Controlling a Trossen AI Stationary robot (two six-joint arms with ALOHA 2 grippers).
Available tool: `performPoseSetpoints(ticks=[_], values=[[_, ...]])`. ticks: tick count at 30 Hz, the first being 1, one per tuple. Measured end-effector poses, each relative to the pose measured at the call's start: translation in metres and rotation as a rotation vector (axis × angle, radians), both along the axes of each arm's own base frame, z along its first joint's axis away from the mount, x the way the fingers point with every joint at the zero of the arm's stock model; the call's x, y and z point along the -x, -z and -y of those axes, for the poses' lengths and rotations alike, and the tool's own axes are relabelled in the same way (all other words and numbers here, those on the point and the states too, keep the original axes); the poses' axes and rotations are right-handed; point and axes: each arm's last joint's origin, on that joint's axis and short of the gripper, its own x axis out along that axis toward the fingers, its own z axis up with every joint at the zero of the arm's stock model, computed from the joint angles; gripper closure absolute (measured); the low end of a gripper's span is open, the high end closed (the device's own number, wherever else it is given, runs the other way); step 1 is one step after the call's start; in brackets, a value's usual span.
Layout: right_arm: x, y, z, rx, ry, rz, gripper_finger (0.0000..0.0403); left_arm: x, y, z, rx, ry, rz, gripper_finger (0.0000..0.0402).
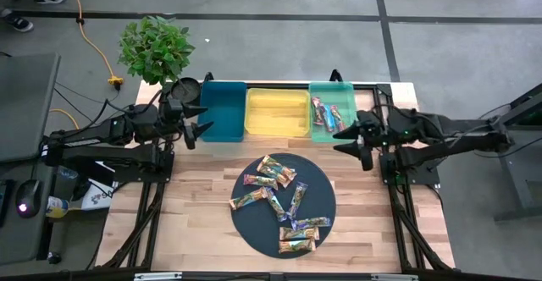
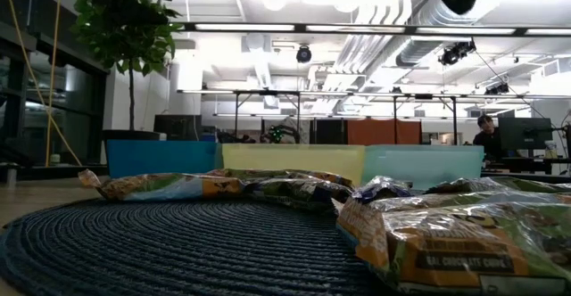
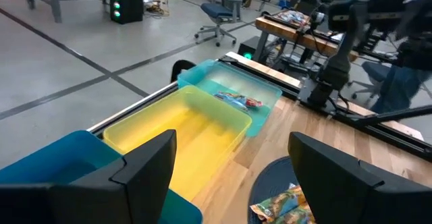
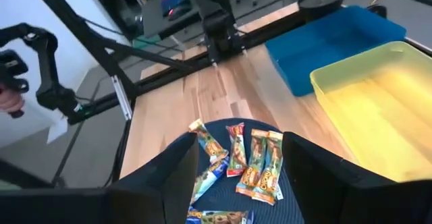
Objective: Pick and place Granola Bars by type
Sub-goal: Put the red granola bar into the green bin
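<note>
Both claws are hovering partly open and empty: the left claw (image 1: 196,117) over the teal plastic bin (image 1: 222,110), the right claw (image 1: 354,140) beside the green plastic bin (image 1: 318,129). Glossy wrapped granola bars (image 1: 281,203) are lying scattered, long axes pointing every way, on the dark round woven mat (image 1: 254,226).

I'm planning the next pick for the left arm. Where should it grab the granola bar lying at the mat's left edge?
Grip that granola bar across its narrow width near the middle, coming straight down from above. It lies flat on the round mat, its right end touching another bar, long axis slanting. The left gripper, open, would need turning so its fingers straddle the long sides.
</note>
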Motion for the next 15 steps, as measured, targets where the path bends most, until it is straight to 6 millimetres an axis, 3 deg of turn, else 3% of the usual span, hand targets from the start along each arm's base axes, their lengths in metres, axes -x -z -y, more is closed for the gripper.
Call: performPoseSetpoints(ticks=[8,15], values=[[0.03,0.044,0.001,-0.044,0.085,0.066,0.0203,-0.023,0.011,0.001,0.01,0.146,-0.121,0.012],[0.043,0.052,0.003,-0.055,0.097,0.119,0.0203,-0.06,0.036,-0.001,0.018,0.278,-0.31,0.012]])
